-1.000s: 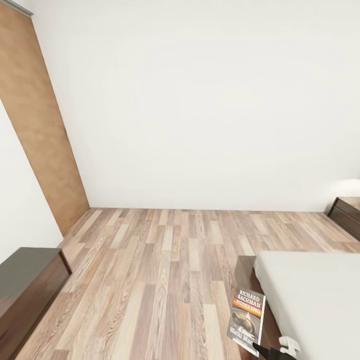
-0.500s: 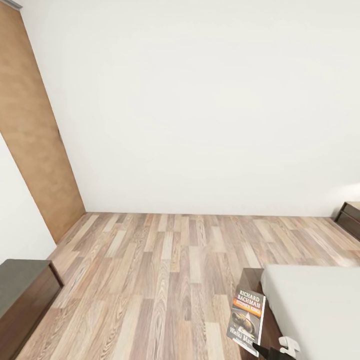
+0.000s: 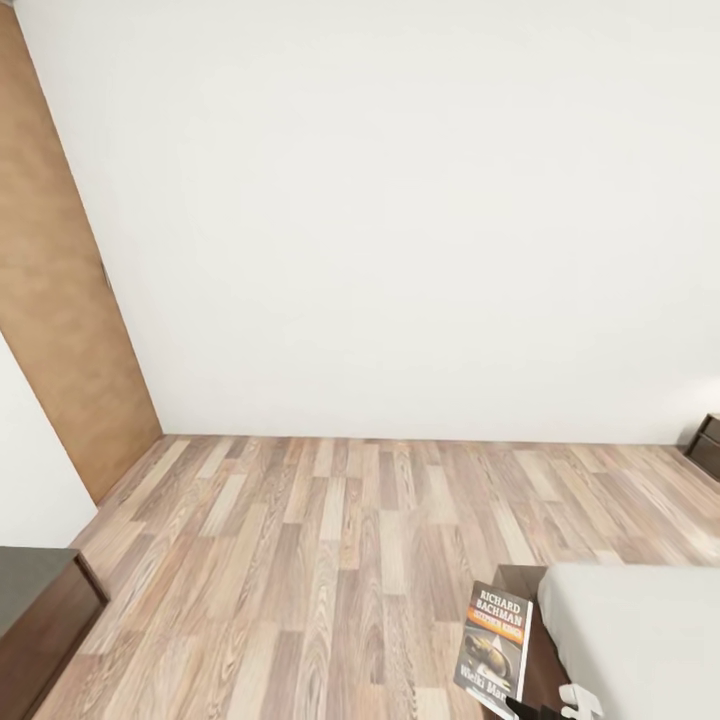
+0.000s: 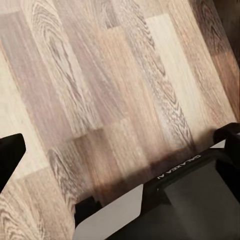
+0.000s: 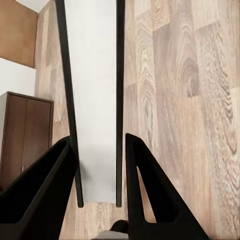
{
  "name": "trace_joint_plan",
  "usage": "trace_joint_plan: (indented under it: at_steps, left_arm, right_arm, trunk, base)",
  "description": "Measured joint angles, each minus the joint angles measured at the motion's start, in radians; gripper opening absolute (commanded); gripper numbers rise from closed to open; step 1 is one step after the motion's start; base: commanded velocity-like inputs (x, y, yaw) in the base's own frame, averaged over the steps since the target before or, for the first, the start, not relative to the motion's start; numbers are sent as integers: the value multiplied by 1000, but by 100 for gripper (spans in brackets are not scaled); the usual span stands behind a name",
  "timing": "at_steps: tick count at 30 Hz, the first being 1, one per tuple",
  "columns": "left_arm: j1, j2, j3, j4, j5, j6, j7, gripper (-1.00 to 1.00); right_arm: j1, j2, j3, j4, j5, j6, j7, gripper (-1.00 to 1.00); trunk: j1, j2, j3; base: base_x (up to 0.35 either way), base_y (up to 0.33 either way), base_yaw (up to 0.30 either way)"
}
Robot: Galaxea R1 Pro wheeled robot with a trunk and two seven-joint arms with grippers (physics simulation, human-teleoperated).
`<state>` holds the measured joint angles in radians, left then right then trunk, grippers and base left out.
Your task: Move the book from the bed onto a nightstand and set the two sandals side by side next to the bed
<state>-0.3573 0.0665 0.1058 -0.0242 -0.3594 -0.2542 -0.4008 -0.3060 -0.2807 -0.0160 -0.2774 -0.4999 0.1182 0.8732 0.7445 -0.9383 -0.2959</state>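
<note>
Upright, book [image 3: 494,641] pinched edge-on between the right end effector's [image 5: 97,165] black fingers [image 5: 145,185], above floor [image 3: 330,560] beside bed [image 3: 640,640]. Head view: cover lettering. Left end effector's state unclear.

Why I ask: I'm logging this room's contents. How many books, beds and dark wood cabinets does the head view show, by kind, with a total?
Book: 1
Bed: 1
Dark wood cabinets: 2, one at lower left, one cut off at the far right edge
Total: 4
</note>
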Motion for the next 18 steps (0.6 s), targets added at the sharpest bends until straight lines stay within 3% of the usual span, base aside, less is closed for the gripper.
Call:
trace_joint_plan:
  at_steps: [18]
  left_arm:
    - [1,1,8,-1,10,-2,1,100]
  right_arm:
    - [0,0,-1,40,-4,0,0,-100]
  trunk:
    - [0,0,0]
  base:
    - [328,0,0]
